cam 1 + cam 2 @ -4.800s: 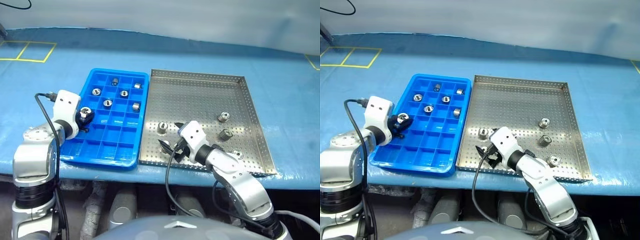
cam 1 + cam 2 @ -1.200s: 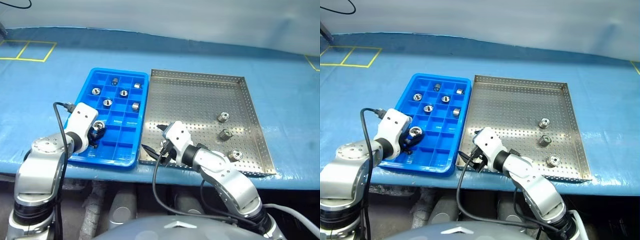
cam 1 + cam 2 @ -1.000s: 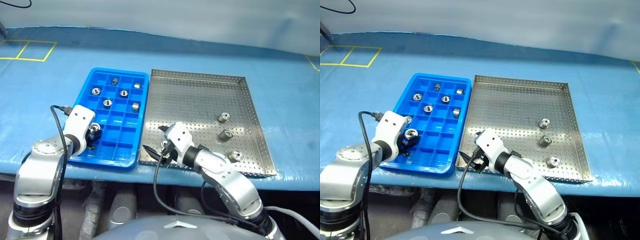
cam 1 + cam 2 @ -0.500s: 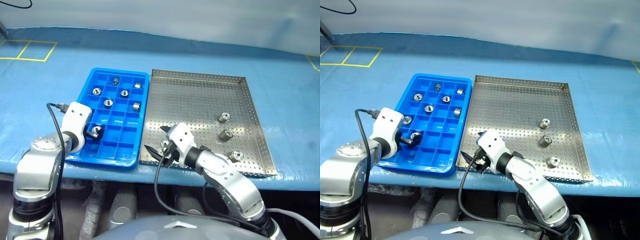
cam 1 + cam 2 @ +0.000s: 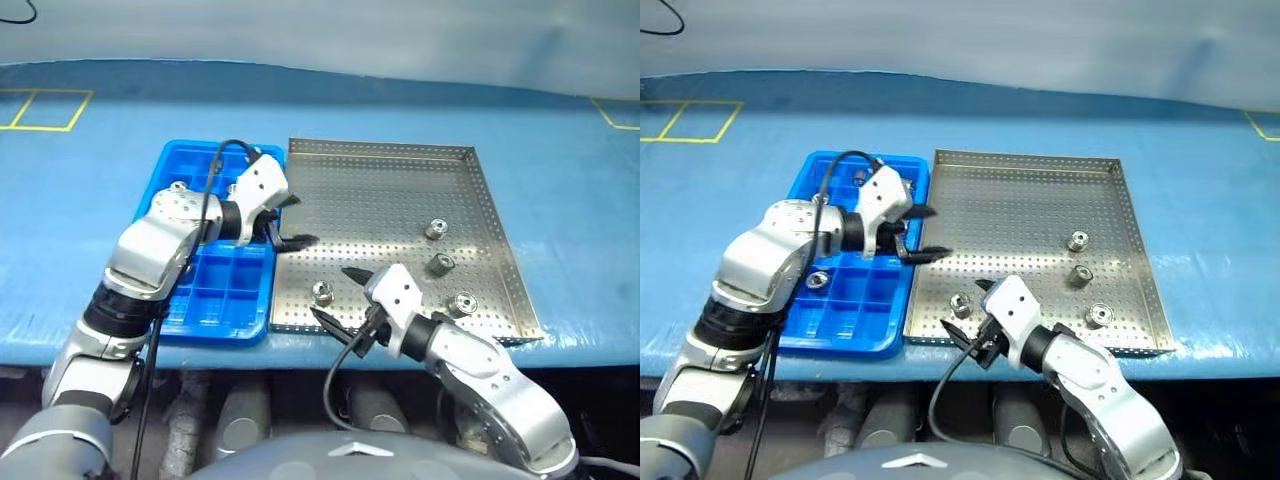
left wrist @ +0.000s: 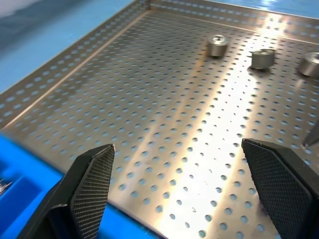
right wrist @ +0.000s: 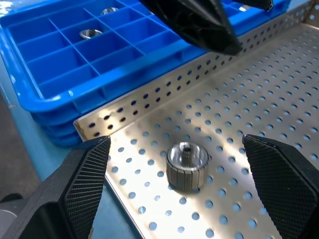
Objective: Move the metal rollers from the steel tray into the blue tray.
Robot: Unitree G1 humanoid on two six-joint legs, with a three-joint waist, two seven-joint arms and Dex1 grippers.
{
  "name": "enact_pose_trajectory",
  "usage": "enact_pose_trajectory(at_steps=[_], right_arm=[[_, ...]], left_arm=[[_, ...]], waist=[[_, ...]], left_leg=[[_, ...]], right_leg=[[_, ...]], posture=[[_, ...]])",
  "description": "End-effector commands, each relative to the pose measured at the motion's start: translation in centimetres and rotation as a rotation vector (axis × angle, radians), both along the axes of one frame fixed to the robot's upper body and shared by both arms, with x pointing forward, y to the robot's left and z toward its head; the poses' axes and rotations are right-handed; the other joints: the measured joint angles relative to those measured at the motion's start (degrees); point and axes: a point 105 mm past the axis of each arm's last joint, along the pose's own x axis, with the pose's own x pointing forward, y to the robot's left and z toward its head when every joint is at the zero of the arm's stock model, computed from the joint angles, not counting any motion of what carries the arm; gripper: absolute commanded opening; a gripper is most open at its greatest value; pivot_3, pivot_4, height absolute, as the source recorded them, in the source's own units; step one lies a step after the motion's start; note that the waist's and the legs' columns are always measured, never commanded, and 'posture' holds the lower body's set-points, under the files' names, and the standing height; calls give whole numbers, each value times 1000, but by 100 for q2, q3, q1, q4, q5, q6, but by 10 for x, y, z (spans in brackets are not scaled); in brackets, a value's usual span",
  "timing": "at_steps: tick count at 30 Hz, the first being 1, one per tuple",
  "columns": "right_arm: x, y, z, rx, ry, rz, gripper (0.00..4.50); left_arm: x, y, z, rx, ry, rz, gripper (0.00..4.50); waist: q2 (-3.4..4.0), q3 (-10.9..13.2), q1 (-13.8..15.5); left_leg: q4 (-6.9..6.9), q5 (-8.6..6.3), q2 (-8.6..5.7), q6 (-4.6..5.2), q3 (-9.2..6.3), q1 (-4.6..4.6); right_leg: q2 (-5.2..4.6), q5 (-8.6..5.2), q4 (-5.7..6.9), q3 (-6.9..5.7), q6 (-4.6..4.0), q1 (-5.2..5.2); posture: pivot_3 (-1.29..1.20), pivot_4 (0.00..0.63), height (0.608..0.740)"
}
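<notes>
Left gripper point(image 5: 290, 222): fingers spread wide, nothing between them, over the seam where the blue tray point(image 5: 172, 300) meets the steel tray point(image 5: 400, 152). Right gripper point(image 5: 335, 297): fingers released, empty, low over the steel tray's near left corner, one roller point(image 7: 187, 165) upright just ahead. Three more metal rollers point(image 5: 437, 264) stand toward the steel tray's right side. Others point(image 5: 817, 280) sit in blue tray compartments. Both trays rest on the blue tabletop point(image 5: 560, 190).
</notes>
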Motion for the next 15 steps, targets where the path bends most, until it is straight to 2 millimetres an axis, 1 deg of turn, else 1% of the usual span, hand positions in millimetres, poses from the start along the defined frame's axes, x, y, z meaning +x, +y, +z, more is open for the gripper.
enact_pose_trajectory(at_steps=[1,5,10,15], right_arm=[[-7,-4,14,16,-50,-10,4500],[-8,-11,8,-12,-34,-60,4500],[-8,-10,5,-11,-27,-83,4500],[-7,-9,3,-15,-27,-93,4500]], left_arm=[[-5,-5,-9,105,1,-172,4471],[-8,-10,-25,186,46,-282,4471],[-16,-12,-41,268,99,-382,4471],[-20,-14,-50,312,119,-436,4471]], waist=[[0,0,-54],[1,-1,-169],[1,-1,-225],[1,-1,-236]], left_leg=[[0,0,3,0,1,1],[2,0,5,1,0,4],[7,0,5,1,6,2],[8,0,4,1,6,-1]], right_leg=[[3,-1,1,0,0,0],[6,-4,7,1,-3,0],[5,-3,7,7,-2,-1],[6,-3,7,8,-2,-4]], posture=[[-91,150,740],[-109,150,740],[-124,150,740],[-126,150,740]])
